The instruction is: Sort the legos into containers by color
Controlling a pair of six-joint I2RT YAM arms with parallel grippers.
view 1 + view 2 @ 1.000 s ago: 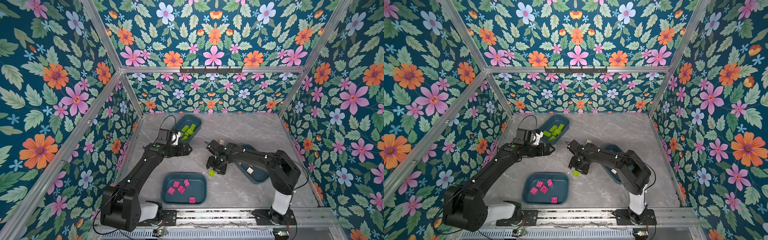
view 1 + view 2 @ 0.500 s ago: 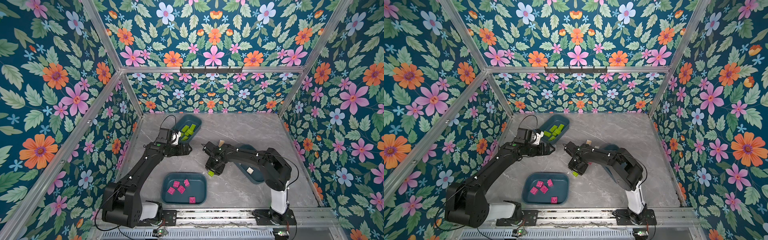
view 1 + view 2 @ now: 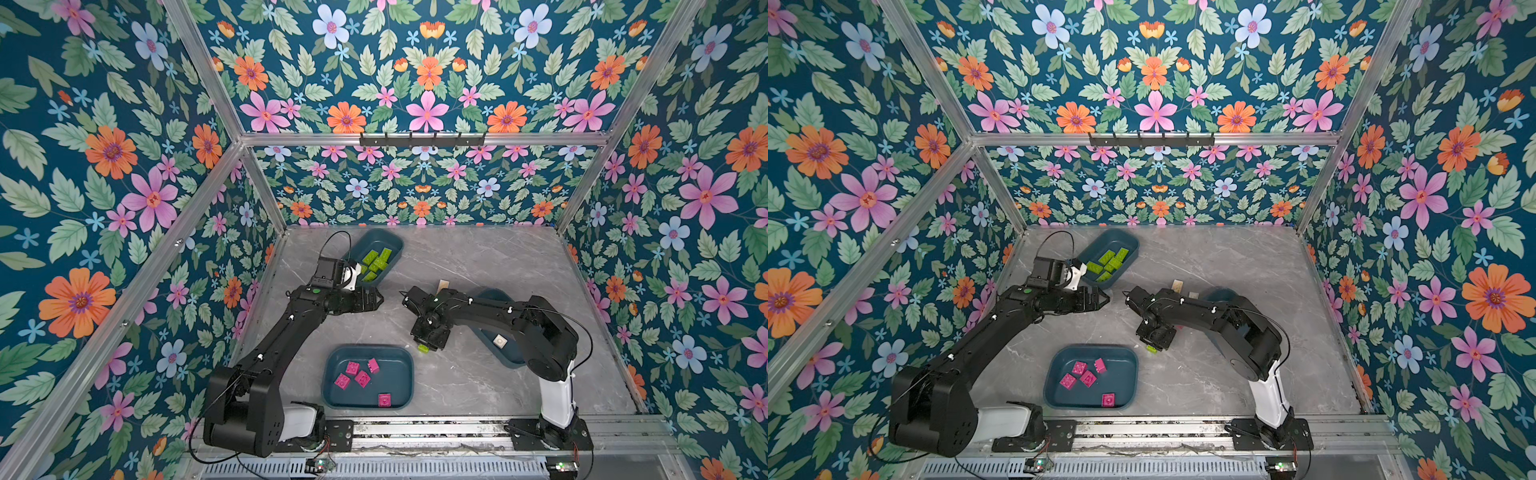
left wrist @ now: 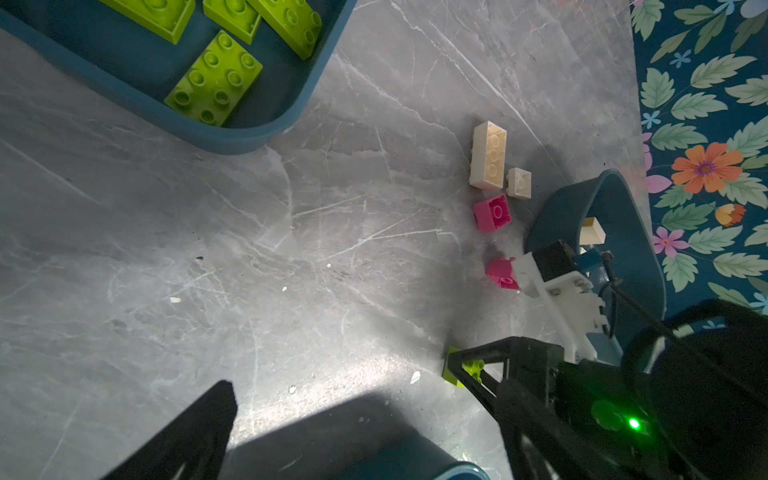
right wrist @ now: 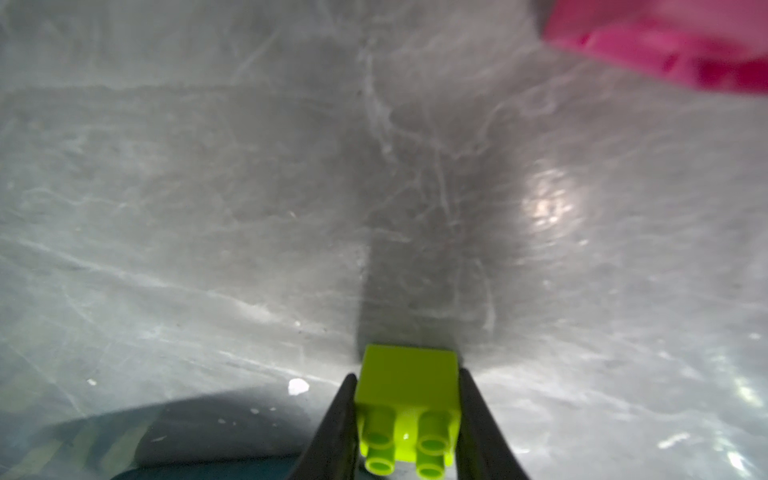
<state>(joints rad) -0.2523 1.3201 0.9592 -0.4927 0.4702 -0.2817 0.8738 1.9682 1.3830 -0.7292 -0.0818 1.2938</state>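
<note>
My right gripper (image 5: pixel 407 376) is shut on a small lime green lego (image 5: pixel 409 399), its black fingers pressed against two opposite sides, low over the grey table. In both top views that lego (image 3: pixel 423 348) (image 3: pixel 1151 348) pokes out under the right gripper (image 3: pixel 428 337), just right of the container (image 3: pixel 332 374) with several pink legos. My left gripper (image 3: pixel 376 300) hangs open and empty beside the container (image 3: pixel 395 245) of green legos. A third container (image 3: pixel 490 347), partly hidden under the right arm, has a cream lego (image 3: pixel 500 340) in it.
Loose on the table in the left wrist view lie a long cream lego (image 4: pixel 488 156), a small cream one (image 4: pixel 519 183) and two pink ones (image 4: pixel 492 212) (image 4: pixel 503 272), all near the cream container (image 4: pixel 552 216). Floral walls close in three sides.
My right gripper has closed its fingers onto the lime green lego, and its arm has shifted slightly left. The left arm has stayed still and open.
</note>
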